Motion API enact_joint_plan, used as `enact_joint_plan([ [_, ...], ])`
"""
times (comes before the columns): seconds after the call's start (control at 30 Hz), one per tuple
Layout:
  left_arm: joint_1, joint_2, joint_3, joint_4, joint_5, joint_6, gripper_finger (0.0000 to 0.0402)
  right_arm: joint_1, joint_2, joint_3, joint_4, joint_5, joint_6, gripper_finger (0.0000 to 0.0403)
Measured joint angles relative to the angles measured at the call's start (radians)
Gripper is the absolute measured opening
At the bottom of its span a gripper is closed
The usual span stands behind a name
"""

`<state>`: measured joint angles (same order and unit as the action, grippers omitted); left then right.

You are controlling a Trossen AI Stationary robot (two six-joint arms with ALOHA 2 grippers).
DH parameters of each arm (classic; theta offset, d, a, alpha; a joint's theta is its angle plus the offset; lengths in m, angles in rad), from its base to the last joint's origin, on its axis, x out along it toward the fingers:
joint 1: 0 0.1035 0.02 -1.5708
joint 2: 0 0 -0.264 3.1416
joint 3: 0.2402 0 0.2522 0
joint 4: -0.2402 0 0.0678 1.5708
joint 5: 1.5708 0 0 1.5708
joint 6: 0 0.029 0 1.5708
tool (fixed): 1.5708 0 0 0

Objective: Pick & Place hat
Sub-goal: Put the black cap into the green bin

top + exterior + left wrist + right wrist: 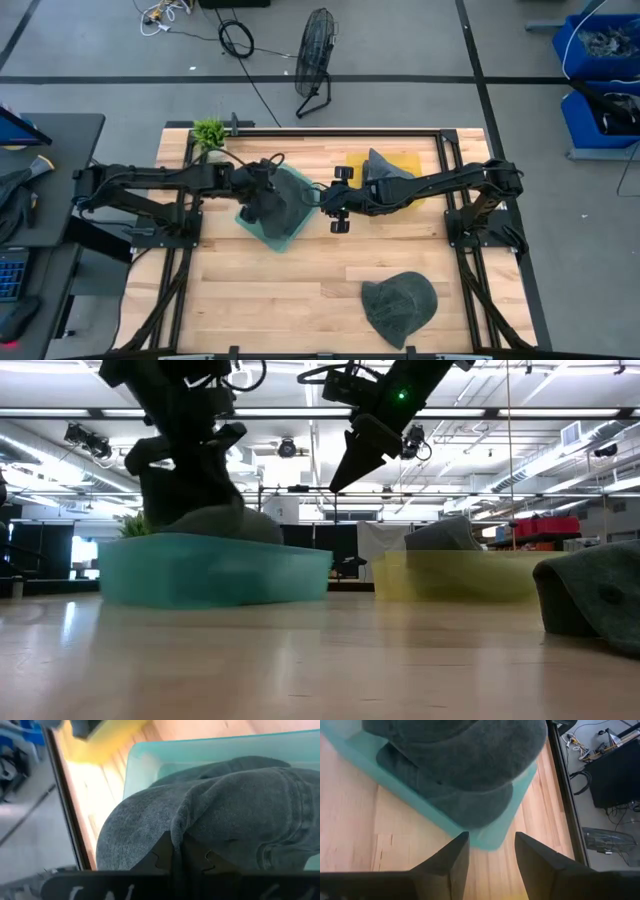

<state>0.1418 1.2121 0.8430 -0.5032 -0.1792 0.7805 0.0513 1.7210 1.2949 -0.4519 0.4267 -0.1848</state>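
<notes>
Left claw [268,207]: pinched on the dark grey hat [283,203], just above the teal bin [262,228].
Right claw [335,203]: spread and empty, hanging just beside that bin.
Yellow bin [420,163]: 1 hat [383,165] already in.
Left to do: 1 loose hat [400,305] sits near the table [300,290] front edge.
Progress: about 2 of 3 placed, release pending.

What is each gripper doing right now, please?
Left gripper: shut on the grey hat over the teal tray.
Right gripper: open, holding nothing, beside that tray.
</notes>
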Motion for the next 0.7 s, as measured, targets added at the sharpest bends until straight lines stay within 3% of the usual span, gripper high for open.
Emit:
enact_joint_plan([
  [0.1, -0.013, 0.000, 0.006, 0.009, -0.011, 0.017, 0.0016, 0.000, 0.000, 0.000, 0.001, 0.000, 0.000, 0.0162],
  [0.23, -0.033, -0.005, 0.032, -0.008, -0.101, 0.017, 0.0014, 0.000, 0.000, 0.000, 0.003, 0.000, 0.000, 0.0162],
  [0.4, -0.063, 0.000, 0.055, 0.033, -0.085, -0.003, 0.0016, 0.000, 0.000, 0.000, 0.006, 0.000, 0.000, 0.0162],
  [0.57, -0.060, 0.067, 0.038, 0.025, -0.087, -0.140, 0.0012, 0.000, 0.000, 0.000, 0.015, 0.000, 0.000, 0.0162],
  [0.7, -0.068, 0.131, 0.027, 0.069, -0.090, -0.142, 0.0014, 0.000, 0.000, 0.000, 0.017, 0.000, 0.000, 0.0162],
])
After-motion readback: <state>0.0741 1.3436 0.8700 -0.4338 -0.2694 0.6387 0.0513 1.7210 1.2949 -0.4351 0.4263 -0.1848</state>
